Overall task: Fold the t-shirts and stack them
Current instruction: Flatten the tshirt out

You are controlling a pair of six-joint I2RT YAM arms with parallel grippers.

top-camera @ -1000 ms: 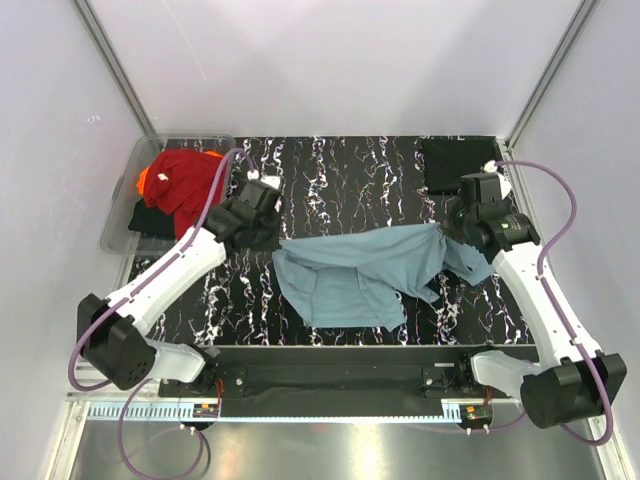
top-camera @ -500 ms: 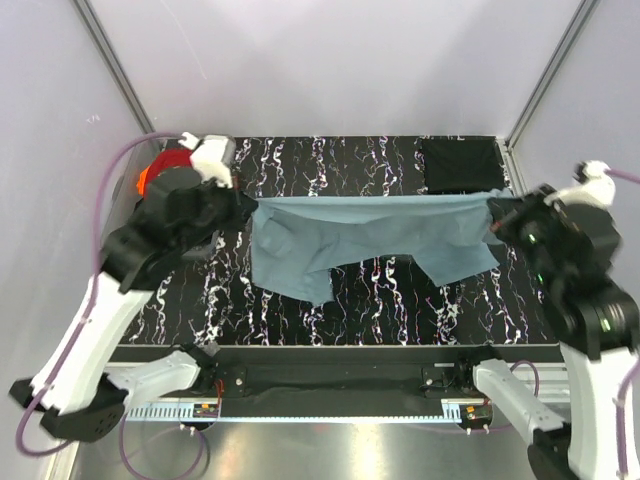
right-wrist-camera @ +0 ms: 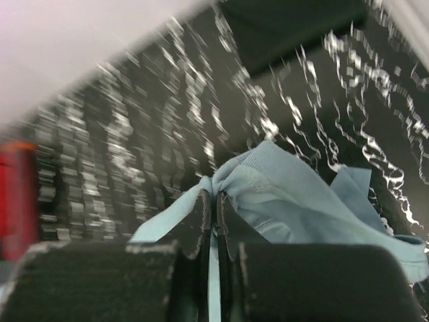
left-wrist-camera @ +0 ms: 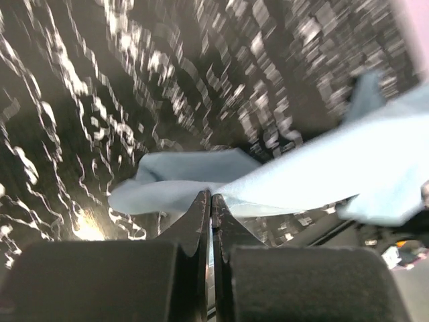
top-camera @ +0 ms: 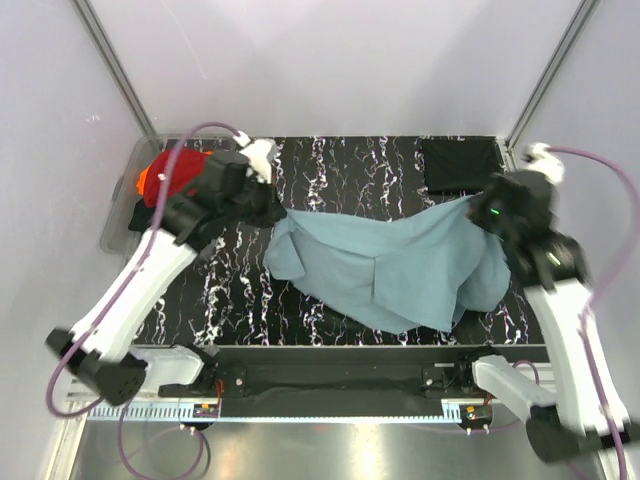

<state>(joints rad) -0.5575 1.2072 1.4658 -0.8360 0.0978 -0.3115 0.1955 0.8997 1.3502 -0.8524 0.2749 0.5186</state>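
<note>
- Teal shirt (top-camera: 390, 270) sags over the table's (top-camera: 340, 170) middle, its far edge raised.
- Left gripper (left-wrist-camera: 210, 199) is clamped on one end, right gripper (right-wrist-camera: 214, 196) on the other.
- Black shirt (top-camera: 458, 163) lies folded in the far right corner.

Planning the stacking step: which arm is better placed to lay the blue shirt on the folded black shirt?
Probably right. The right gripper, shut on the blue shirt, is close beside the black shirt; the left gripper holds the other end, farther away.
</note>
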